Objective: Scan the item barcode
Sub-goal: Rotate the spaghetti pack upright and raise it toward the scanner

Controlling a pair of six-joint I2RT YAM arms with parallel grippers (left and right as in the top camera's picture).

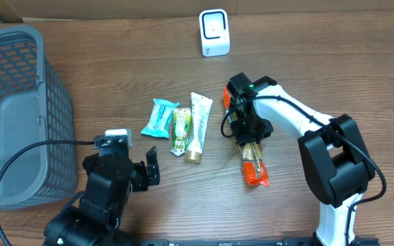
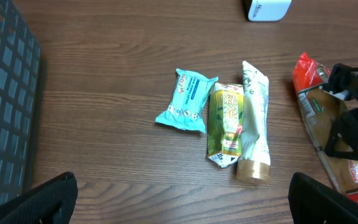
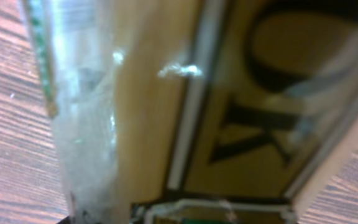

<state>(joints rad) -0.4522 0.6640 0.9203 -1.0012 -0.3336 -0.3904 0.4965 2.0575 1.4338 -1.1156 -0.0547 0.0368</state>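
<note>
A long red-and-brown snack packet (image 1: 254,166) lies on the wooden table right of centre. My right gripper (image 1: 242,127) is lowered onto its upper half, and the arm hides the jaws. The right wrist view is filled by the packet's clear wrapper and brown print (image 3: 166,93), blurred and very close, with no fingers showing. In the left wrist view the same packet (image 2: 307,87) lies under the black right gripper (image 2: 352,121). The white scanner (image 1: 215,33) stands at the back of the table. My left gripper (image 2: 182,199) hovers wide open over bare wood, holding nothing.
A teal packet (image 1: 160,117), a green packet (image 1: 181,130) and a white tube with a gold cap (image 1: 197,127) lie side by side at the table's centre. A grey mesh basket (image 1: 19,116) fills the left side.
</note>
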